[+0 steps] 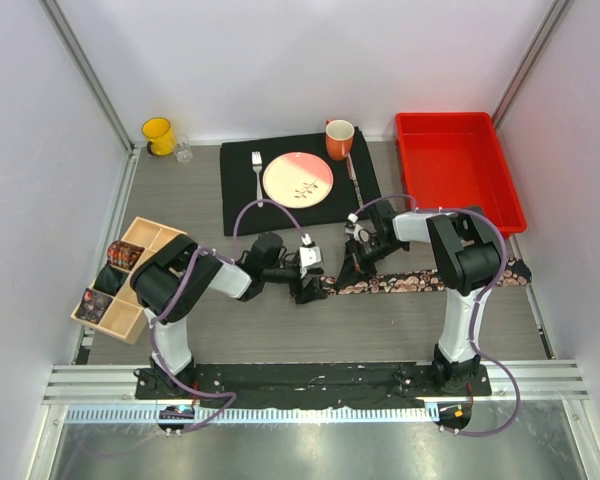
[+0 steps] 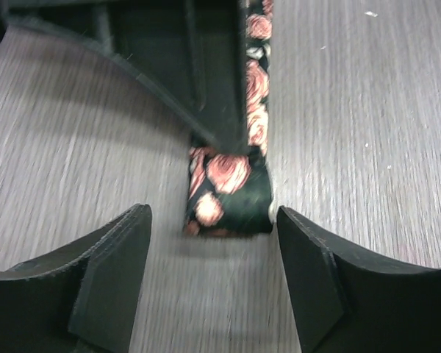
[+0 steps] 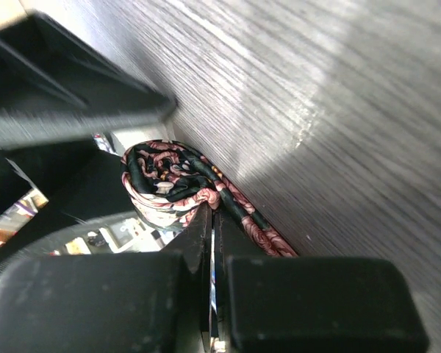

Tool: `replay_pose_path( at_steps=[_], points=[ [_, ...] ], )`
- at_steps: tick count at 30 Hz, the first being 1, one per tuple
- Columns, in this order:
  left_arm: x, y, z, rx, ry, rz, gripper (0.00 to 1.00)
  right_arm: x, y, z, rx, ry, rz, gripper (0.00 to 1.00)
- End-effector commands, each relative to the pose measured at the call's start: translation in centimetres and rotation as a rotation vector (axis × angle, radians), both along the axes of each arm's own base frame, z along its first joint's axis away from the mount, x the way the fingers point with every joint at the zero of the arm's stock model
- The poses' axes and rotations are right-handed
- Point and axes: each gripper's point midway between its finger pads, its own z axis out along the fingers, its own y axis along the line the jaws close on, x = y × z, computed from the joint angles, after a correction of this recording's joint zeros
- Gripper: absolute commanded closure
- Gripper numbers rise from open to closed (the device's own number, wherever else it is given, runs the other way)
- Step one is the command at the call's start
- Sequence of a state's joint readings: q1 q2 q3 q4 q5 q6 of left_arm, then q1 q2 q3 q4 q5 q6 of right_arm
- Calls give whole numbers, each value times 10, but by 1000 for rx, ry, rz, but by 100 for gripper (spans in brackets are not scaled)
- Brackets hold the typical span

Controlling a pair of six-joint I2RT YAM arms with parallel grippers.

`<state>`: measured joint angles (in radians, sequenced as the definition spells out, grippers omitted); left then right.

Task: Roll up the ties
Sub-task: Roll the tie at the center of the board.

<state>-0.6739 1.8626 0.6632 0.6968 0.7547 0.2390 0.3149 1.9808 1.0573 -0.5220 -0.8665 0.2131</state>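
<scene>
My left gripper (image 2: pixel 213 217) is open, its fingers (image 2: pixel 110 279) standing on either side of the small rolled end of the floral tie (image 2: pixel 228 184) without touching it. My right gripper (image 3: pixel 209 220) is closed tight, fingertips pressed together and nipping the fabric right where the roll meets the flat strip. The tie lies on the grey table (image 1: pixel 280 340) in front of the black placemat (image 1: pixel 240 195), its roll between my two grippers and its long strip running off to my right.
</scene>
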Motion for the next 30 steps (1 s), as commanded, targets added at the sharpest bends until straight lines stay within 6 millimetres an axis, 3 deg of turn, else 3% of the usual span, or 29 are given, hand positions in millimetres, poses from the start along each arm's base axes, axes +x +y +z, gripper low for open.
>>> replay_pose_path(
  at_steps=[1, 7, 8, 11, 13, 17, 22, 25, 30],
  points=[
    [-19, -12, -11, -26, 22, -66, 30, -4, -28, -49, -210, -18, 28, 99],
    [-19, -22, -16, -27, 35, -68, 53, -5, -24, -46, -178, -17, 32, 99],
    [-20, -23, -15, -25, 28, -68, 63, -4, -22, -43, -167, -18, 30, 99],
    [-18, -17, -17, 47, -6, -59, 75, 1, -19, -28, -132, -37, 27, 99],
    [-23, -4, -28, 141, 28, -51, 78, 5, -22, -15, -122, -57, 27, 94],
    [-33, 14, -41, 283, 41, -64, 82, 10, -25, 21, -74, -100, 13, 71],
    [-32, 21, -50, 377, 27, -68, 84, 3, -16, 54, 26, -98, 9, 53],
    [-31, 22, -54, 409, 30, -72, 84, 4, -8, 60, 64, -80, -20, 45],
    [-28, 20, -55, 431, 32, -68, 84, 1, 9, 50, 67, -43, -11, 46]
  ],
)
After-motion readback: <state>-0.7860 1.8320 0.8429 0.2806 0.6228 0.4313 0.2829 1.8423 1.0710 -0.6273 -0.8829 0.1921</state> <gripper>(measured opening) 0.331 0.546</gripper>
